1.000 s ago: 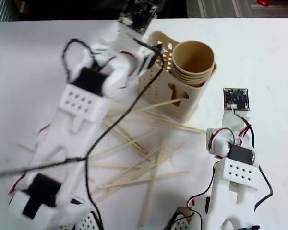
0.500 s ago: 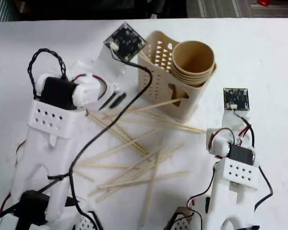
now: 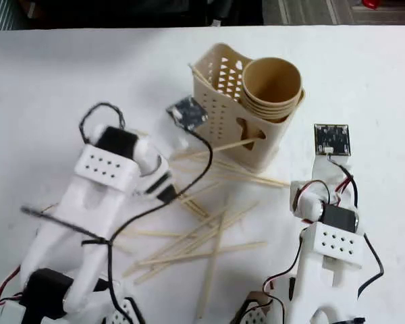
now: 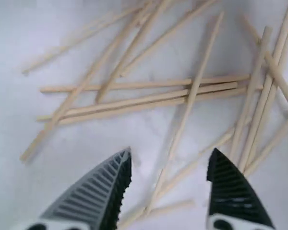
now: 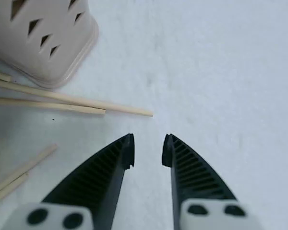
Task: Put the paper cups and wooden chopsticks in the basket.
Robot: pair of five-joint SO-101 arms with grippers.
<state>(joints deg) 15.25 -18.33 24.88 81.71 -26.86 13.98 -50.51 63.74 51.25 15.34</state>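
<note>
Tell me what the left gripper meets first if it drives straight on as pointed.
The left gripper would likely meet the slanted chopstick lying between its open fingers, then the table; depth is unclear.

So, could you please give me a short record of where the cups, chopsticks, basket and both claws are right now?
basket: upright on the white table
paper cups: stacked inside the basket
wooden chopsticks: most lie loose on the table in front of the basket
left claw: open, empty, above the chopsticks
right claw: slightly open, empty, over bare table near the basket's corner
task status: cups in; most chopsticks not yet
</note>
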